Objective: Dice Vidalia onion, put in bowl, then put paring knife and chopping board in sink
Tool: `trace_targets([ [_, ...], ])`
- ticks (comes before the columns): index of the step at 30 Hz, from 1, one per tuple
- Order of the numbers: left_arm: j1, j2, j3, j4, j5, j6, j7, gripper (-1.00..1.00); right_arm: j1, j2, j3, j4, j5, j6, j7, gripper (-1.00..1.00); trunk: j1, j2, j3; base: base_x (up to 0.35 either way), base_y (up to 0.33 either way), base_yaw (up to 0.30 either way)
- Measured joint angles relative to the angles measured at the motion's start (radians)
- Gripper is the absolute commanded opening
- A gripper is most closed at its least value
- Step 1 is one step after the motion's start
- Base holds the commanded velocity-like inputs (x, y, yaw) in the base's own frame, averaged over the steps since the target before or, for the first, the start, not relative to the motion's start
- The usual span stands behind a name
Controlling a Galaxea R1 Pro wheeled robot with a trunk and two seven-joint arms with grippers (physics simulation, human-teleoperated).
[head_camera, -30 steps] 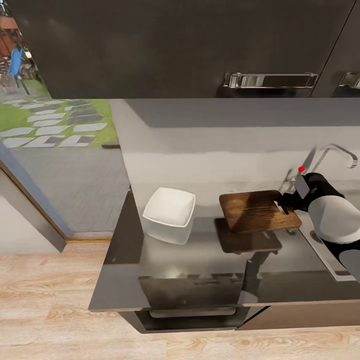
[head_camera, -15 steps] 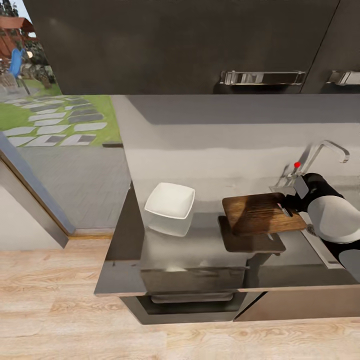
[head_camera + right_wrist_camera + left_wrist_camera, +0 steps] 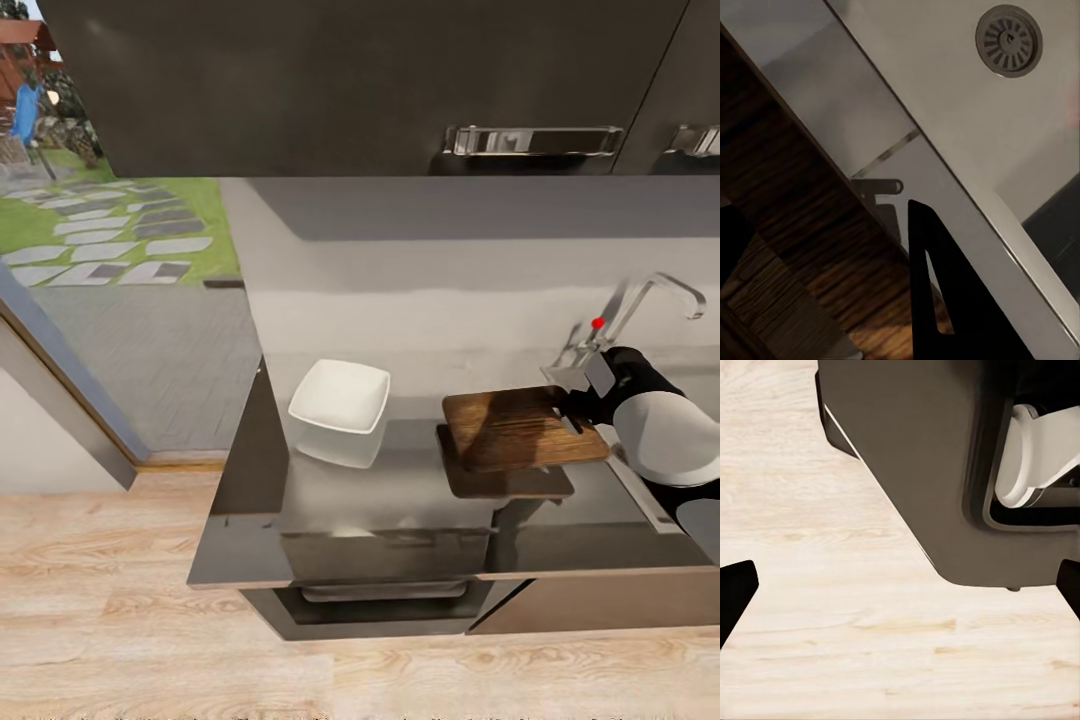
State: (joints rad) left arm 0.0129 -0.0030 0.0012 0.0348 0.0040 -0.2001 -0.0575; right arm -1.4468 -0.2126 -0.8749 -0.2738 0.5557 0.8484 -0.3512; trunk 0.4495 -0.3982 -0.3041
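Note:
The dark brown chopping board [image 3: 520, 428] hangs just above the glossy grey countertop [image 3: 400, 500], with its reflection under it. My right gripper [image 3: 572, 408] is shut on the board's right edge. In the right wrist view the board [image 3: 787, 202] lies between the black fingers [image 3: 934, 292], beside the sink [image 3: 945, 67] and its round drain [image 3: 1009, 40]. The white square bowl [image 3: 340, 397] stands left of the board. The sink's rim [image 3: 640, 495] and its tap [image 3: 640, 305] with the red knob are at the right. My left gripper [image 3: 900, 592] is open over the floor. The onion and paring knife are out of view.
Dark wall cabinets with chrome handles [image 3: 535, 140] hang above the counter. An open doorway [image 3: 110, 250] to a garden is at the left. Light wooden floor [image 3: 100, 600] runs along the counter's front edge. My own dark base [image 3: 930, 472] is in the left wrist view.
The head camera has shifted a little. The board in my right gripper has sunk closer to its reflection on the counter and edged slightly right.

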Motion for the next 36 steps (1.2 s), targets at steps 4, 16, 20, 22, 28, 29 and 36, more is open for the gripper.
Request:
trace_targets([
  [4,0.0,0.001,0.0,0.0,0.0,0.0,0.0,1.0,0.0,0.001,-0.002,0.0,0.0,0.0,0.001,-1.0,0.0,0.0,-0.006,0.0,0.0,0.0],
  [16,0.0,0.001,0.0,0.0,0.0,0.0,0.0,1.0,0.0,-0.004,-0.041,0.0,-0.045,-0.002,0.007,-1.0,0.0,0.0,-0.015,0.0,0.0,0.0],
  [20,0.0,0.001,0.0,0.0,0.0,0.0,0.0,1.0,0.0,-0.004,-0.057,0.0,-0.061,-0.002,0.006,-1.0,0.0,0.0,-0.015,0.0,0.0,0.0],
  [22,0.0,0.001,0.0,0.0,0.0,0.0,0.0,1.0,0.0,-0.004,-0.059,0.0,-0.063,-0.003,0.006,-1.0,0.0,0.0,-0.015,0.0,0.0,0.0],
  [28,0.0,0.001,0.0,0.0,0.0,0.0,0.0,1.0,0.0,-0.001,-0.059,0.001,-0.064,-0.007,0.004,-1.0,0.0,0.0,-0.015,0.0,0.0,0.0],
  [29,0.0,0.001,0.0,0.0,0.0,0.0,0.0,1.0,0.0,-0.001,-0.06,0.001,-0.063,-0.007,0.003,-1.0,0.0,0.0,-0.015,0.0,0.0,0.0],
  [36,0.0,0.001,-0.001,0.0,0.0,0.0,0.0,1.0,0.0,-0.001,-0.059,0.001,-0.062,-0.008,0.0,-1.0,0.0,0.0,-0.015,0.0,0.0,0.0],
])
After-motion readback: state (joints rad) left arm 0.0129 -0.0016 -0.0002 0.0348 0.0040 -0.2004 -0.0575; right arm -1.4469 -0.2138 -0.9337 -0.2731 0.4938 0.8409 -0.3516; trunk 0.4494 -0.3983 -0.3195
